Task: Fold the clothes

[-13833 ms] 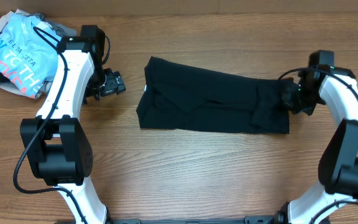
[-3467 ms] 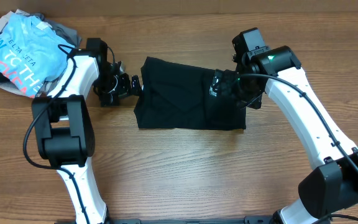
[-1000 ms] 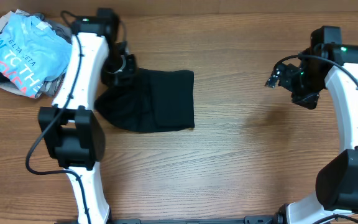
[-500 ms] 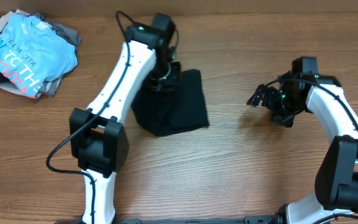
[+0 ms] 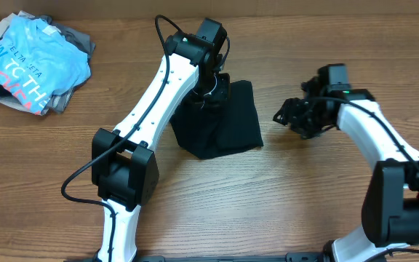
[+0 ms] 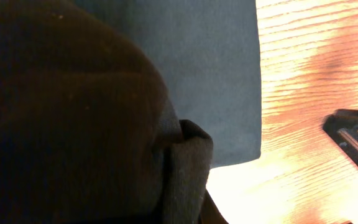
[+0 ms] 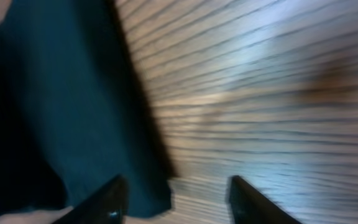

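A black garment [image 5: 224, 124] lies folded into a small block at the table's middle. My left gripper [image 5: 211, 89] is raised above its back middle, shut on a bunched fold of the black cloth [image 6: 73, 112], which fills most of the left wrist view. A flat layer of the garment [image 6: 216, 74] lies beyond the bunch. My right gripper [image 5: 285, 116] hovers just right of the garment, apart from it. In the right wrist view its jaws [image 7: 176, 186] stand apart over bare wood, with the garment's edge [image 7: 61, 112] by the left finger [image 7: 112, 194].
A pile of other clothes [image 5: 31, 62], light blue shirt on top, lies at the back left corner. The wooden table [image 5: 326, 196] shows in front and to the right of the garment.
My left arm has dragged the black garment right toward the table's middle. The right gripper has come left toward the garment and its jaws have widened.
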{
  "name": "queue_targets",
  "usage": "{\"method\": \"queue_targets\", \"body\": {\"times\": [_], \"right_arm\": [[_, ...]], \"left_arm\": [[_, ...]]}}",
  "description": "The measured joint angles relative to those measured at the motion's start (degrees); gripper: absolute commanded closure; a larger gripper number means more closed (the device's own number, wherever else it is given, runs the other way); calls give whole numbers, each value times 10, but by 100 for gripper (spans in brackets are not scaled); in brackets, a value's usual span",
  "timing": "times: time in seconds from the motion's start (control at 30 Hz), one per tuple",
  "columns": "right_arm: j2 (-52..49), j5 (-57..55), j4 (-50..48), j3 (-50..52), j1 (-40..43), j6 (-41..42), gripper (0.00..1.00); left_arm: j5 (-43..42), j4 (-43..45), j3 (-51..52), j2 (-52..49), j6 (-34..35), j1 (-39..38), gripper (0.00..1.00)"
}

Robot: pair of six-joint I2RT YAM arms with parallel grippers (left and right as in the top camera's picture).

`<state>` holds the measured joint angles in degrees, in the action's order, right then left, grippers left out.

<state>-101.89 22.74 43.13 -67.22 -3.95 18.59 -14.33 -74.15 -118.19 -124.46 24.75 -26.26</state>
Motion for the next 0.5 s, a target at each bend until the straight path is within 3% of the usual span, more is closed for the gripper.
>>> {"method": "queue_targets", "body": {"times": [0.03, 0.17, 0.5], "right_arm": [[-2, -1, -3, 0, -4, 11, 75], [-29, -7, -26, 1, -28, 32, 83], [-45, -11, -54, 1, -68, 71, 82]], "left_arm": [[0, -3, 0, 0, 0, 1, 96], [0, -48, -9, -1, -4, 10, 96], [0, -133, -85, -2, -12, 70, 96]]}}
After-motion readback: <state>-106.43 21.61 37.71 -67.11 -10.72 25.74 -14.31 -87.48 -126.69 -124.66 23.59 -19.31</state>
